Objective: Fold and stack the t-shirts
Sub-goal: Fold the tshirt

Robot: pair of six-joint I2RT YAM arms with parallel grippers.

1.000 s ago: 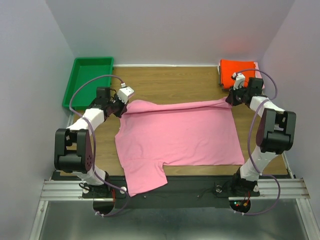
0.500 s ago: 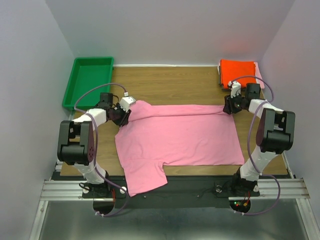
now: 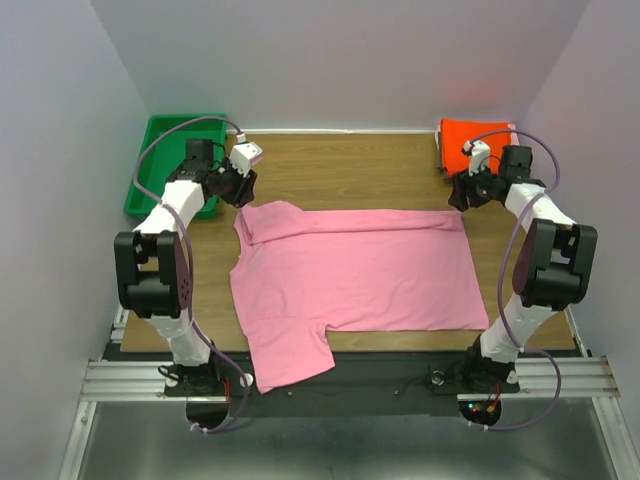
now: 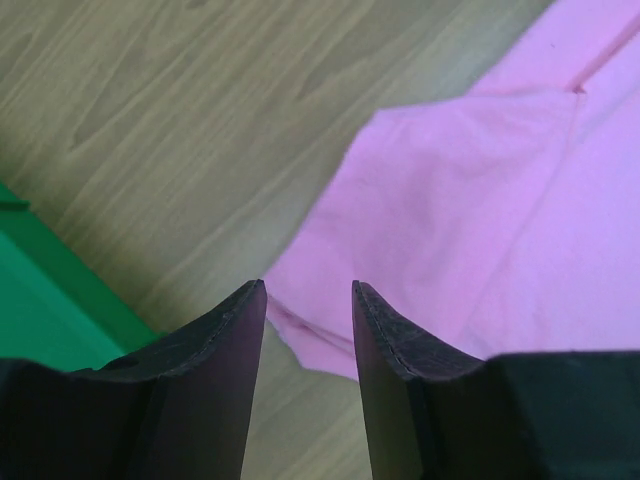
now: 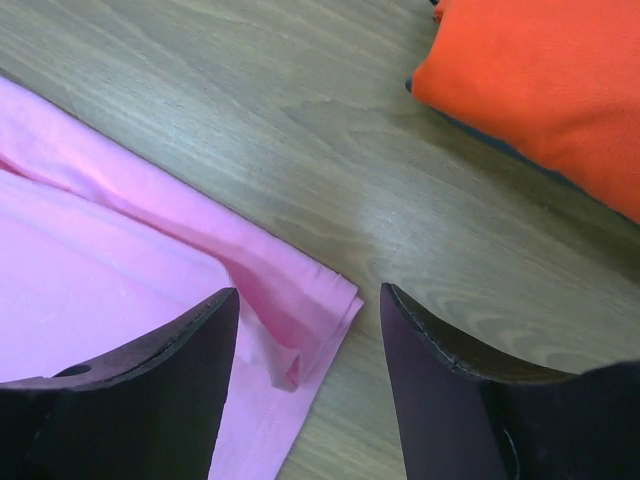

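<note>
A large pink t-shirt [image 3: 350,275] lies spread on the wooden table, its far edge folded over and one sleeve hanging toward the near edge. My left gripper [image 3: 243,192] hovers open just above the shirt's far left corner [image 4: 480,220], with nothing between its fingers [image 4: 308,287]. At the far right corner of the pink shirt [image 5: 120,270], my right gripper [image 3: 459,198] also stands open and empty [image 5: 310,290]. A folded orange-red t-shirt [image 3: 472,142] rests at the back right [image 5: 540,80], with a dark edge showing under it.
A green plastic tray [image 3: 160,165] stands at the back left, close behind my left arm; its corner [image 4: 40,310] shows in the left wrist view. Bare wood [image 3: 350,175] runs between the pink shirt and the back wall.
Both grippers were shut on the pink shirt's far edge; they have opened, let it go and drawn back. The edge now lies flat on the table.
</note>
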